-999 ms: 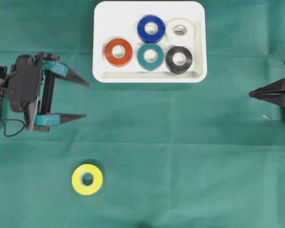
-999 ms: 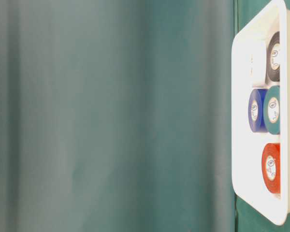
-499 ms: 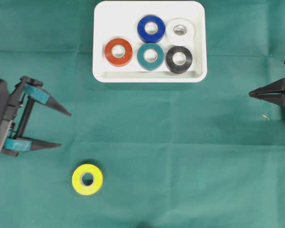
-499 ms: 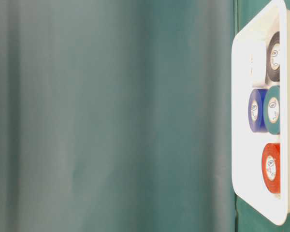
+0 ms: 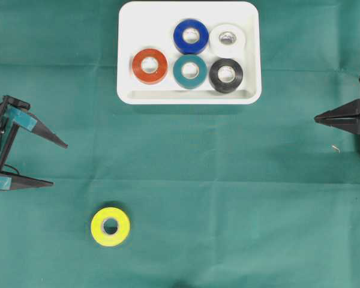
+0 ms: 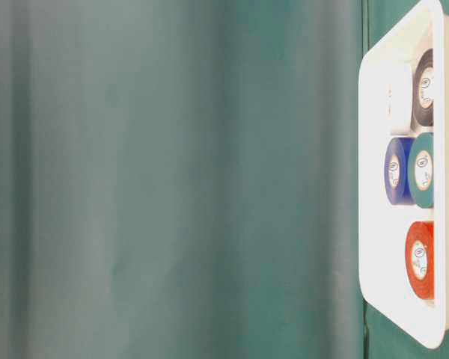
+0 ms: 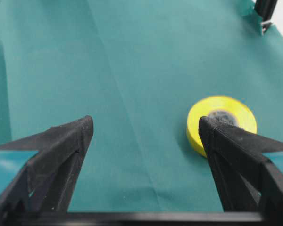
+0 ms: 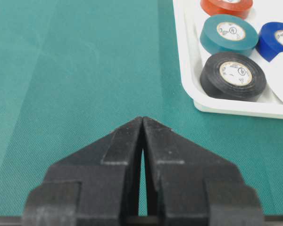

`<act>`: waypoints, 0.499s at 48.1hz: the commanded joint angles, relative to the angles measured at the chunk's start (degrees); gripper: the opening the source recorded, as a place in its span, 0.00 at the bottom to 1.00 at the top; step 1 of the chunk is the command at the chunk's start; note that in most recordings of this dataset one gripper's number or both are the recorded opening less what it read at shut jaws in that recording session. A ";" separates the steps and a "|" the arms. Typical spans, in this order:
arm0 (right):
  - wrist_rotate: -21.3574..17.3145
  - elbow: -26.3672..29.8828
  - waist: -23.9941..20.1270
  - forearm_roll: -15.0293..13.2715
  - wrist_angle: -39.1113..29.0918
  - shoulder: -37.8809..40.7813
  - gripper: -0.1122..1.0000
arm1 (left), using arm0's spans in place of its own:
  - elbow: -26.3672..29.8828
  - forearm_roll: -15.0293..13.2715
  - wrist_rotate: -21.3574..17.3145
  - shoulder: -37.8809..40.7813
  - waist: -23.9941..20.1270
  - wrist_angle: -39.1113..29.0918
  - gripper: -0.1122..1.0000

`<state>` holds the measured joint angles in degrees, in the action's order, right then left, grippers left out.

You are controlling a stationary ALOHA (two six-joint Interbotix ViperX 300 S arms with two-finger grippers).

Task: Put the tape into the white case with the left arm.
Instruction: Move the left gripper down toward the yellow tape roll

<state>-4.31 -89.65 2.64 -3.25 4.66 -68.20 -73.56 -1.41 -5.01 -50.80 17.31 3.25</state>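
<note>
From overhead, the white case (image 5: 189, 53) sits at twelve o'clock on the green-covered bench (image 5: 228, 192), and five rolls lie flat inside it: a red roll (image 5: 149, 65), a blue roll (image 5: 190, 36), a white roll (image 5: 227, 39), a teal roll (image 5: 189, 71) and a black roll (image 5: 226, 75). The yellow tape (image 5: 110, 226) lies flat on the cloth at about seven o'clock, well apart from the case. The left hand (image 5: 59, 164) is at nine o'clock by the edge, its two teal-banded fingers spread wide and holding nothing, with the tape below it and not touched. The right hand (image 5: 317, 119) is at three o'clock, its fingers drawn together to a single point, empty

The table-level view gives mostly blurred green cloth; the white case (image 6: 374, 224) shows at three o'clock, seen as if tipped on its side, with the black roll (image 6: 423, 87), white roll (image 6: 395, 97), blue roll (image 6: 394, 170), teal roll (image 6: 422, 170) and red roll (image 6: 419, 259) in it

From the left wrist, the left hand (image 7: 144, 127) stands wide, and the yellow tape (image 7: 221, 123) lies at three o'clock, partly behind the right-side finger (image 7: 240, 155), not between the two

From the right wrist, the right hand (image 8: 142, 119) is closed, tips meeting with nothing between. At one o'clock a corner of the white case (image 8: 191, 89) shows the black roll (image 8: 233, 75), teal roll (image 8: 228, 34), red roll (image 8: 226, 5) and blue roll (image 8: 278, 40)
</note>
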 commanded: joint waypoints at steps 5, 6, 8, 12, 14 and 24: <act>0.00 0.62 0.26 -0.09 0.62 0.35 0.02 | 1.85 -0.18 0.00 5.01 0.79 -0.09 0.99; 0.00 0.62 0.26 -0.09 0.62 0.44 0.02 | 2.11 -0.18 0.00 5.89 0.88 0.00 0.99; 0.00 0.62 0.35 -0.09 0.62 0.35 0.02 | 2.72 -0.09 0.00 7.82 1.14 0.00 0.99; 0.00 0.62 0.44 -0.09 0.62 0.35 0.02 | 4.39 -0.09 0.00 12.22 1.58 0.09 0.99; 0.00 0.62 0.44 -0.09 0.62 0.35 0.02 | 5.36 -0.09 0.00 14.41 1.76 0.09 0.99; 0.00 0.62 0.44 -0.09 0.53 0.35 0.02 | 9.84 -0.09 0.09 24.43 2.20 0.18 0.99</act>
<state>-4.31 -89.65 2.90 -3.25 4.66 -68.20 -66.27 -1.49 -4.92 -29.09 19.16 2.99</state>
